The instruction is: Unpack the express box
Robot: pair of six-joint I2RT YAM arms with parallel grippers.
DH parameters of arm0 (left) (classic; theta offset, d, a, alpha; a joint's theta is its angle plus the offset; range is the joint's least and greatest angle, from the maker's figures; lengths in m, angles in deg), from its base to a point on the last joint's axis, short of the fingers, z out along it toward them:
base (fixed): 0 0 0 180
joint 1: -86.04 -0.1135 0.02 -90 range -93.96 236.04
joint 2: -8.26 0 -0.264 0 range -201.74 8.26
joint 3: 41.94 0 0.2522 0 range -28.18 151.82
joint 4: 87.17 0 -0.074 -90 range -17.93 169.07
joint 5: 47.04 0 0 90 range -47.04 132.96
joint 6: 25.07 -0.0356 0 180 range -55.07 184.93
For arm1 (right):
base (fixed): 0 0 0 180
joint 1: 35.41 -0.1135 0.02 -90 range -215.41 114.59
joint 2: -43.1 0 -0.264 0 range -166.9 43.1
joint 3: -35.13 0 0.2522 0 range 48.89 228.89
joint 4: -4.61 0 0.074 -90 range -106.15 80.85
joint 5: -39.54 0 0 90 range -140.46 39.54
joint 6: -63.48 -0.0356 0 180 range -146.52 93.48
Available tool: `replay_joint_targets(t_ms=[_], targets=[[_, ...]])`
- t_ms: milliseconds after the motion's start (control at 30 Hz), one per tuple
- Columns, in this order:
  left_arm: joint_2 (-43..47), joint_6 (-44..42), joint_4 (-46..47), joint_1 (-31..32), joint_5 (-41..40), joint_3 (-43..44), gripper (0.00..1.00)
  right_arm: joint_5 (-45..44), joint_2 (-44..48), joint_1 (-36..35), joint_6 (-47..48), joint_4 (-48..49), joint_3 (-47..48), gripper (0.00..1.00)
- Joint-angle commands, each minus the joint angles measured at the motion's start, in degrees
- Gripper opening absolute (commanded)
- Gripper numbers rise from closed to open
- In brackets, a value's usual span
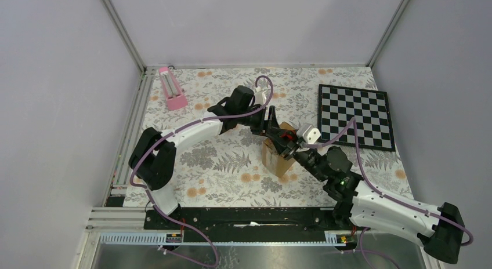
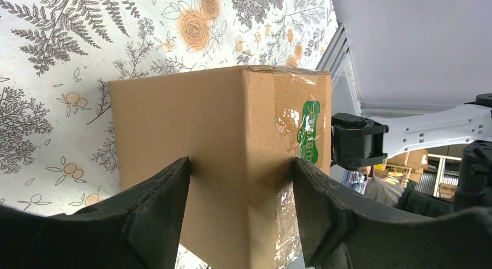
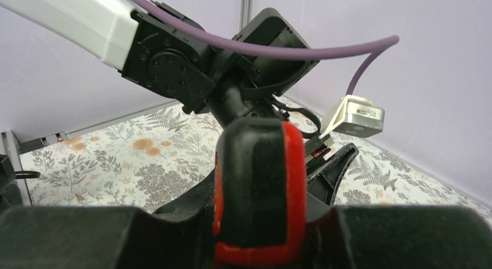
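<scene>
The express box (image 1: 276, 157), a small brown cardboard carton, is held above the floral tablecloth in the middle of the top view. My left gripper (image 1: 274, 130) reaches it from behind and is shut on its upper part. In the left wrist view the box (image 2: 220, 124) fills the middle, with clear tape and a green mark on its right face. The left gripper (image 2: 241, 185) presses one face with each finger (image 2: 156, 214) across a corner edge. My right gripper (image 3: 260, 234) is shut on a red-and-black tool (image 3: 261, 182), held just right of the box top (image 1: 292, 146). The right wrist view hides the box.
A black-and-white chessboard (image 1: 355, 115) lies at the back right. A pink metronome-like object (image 1: 172, 89) stands at the back left. The left arm (image 3: 191, 66) and its camera mount (image 3: 360, 115) crowd close in front of the right wrist. Grey walls enclose the table.
</scene>
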Motion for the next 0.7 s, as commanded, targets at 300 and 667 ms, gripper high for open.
replay_joint_targets(t_ms=[300,667], targets=[[-4.5,-6.0,-9.9,0.3,-8.3,-1.3,0.6,1.3,4.4,-0.5,-2.2,-13.4,4.3,0.0],[-4.6,-6.0,-9.8,0.3,-8.2,-1.2,0.6,0.8,4.0,-0.5,-1.0,-11.9,3.0,0.0]])
